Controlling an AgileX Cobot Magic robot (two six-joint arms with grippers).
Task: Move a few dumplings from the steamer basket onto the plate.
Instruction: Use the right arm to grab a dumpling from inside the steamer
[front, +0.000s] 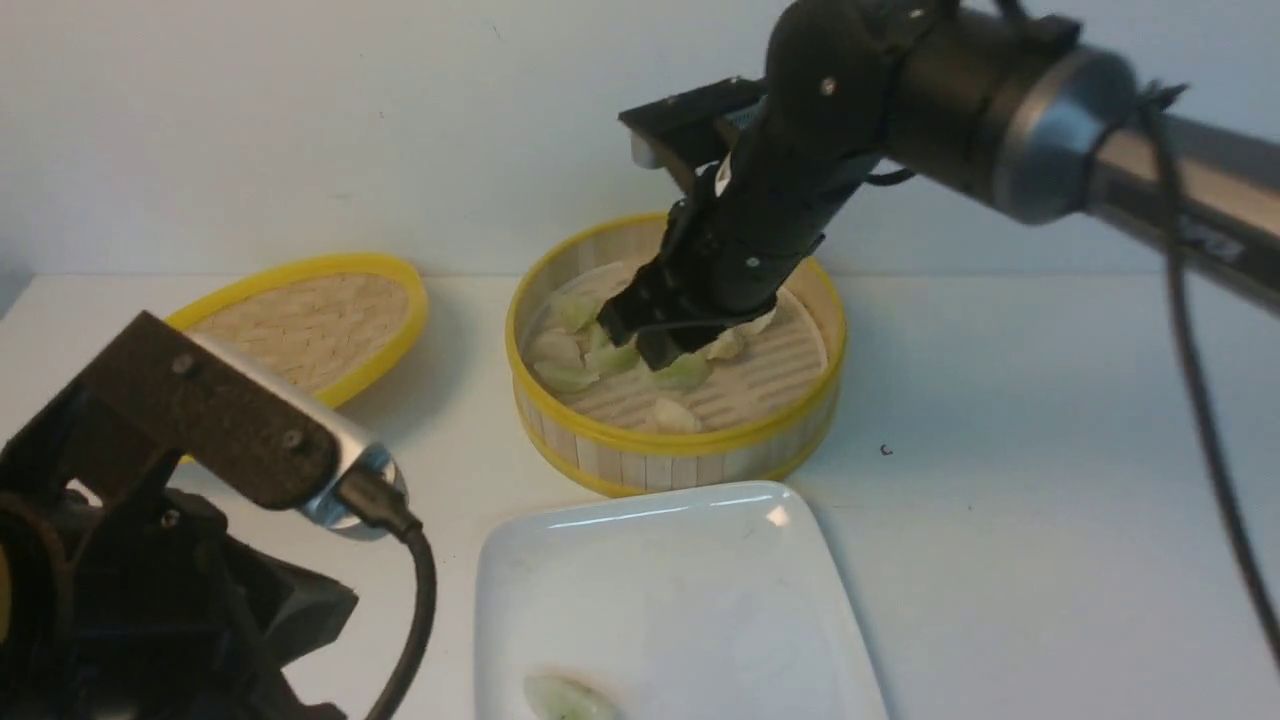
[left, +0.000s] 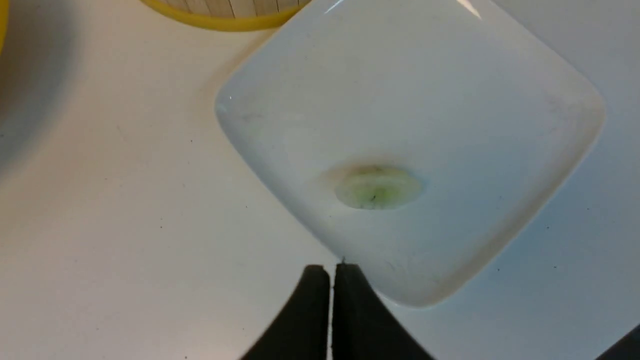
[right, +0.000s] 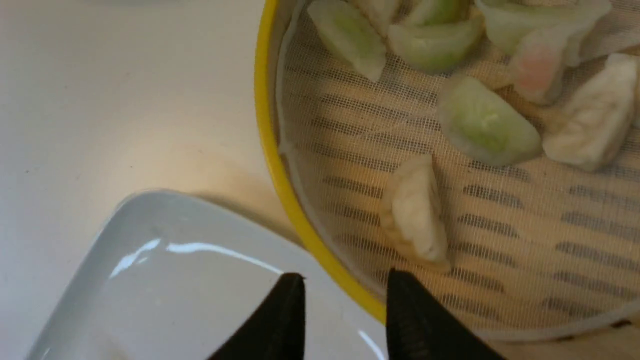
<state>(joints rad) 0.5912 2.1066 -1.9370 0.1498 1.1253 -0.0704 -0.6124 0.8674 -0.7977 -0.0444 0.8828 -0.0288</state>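
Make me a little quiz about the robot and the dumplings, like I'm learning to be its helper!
1. True or false: the left gripper is shut on a dumpling.
2. What lies on the plate? A nothing. B one green dumpling. C a spoon.
3. Fill in the missing word: the right gripper is over the steamer ____.

Key
1. False. It is shut, but it holds nothing.
2. B.
3. basket.
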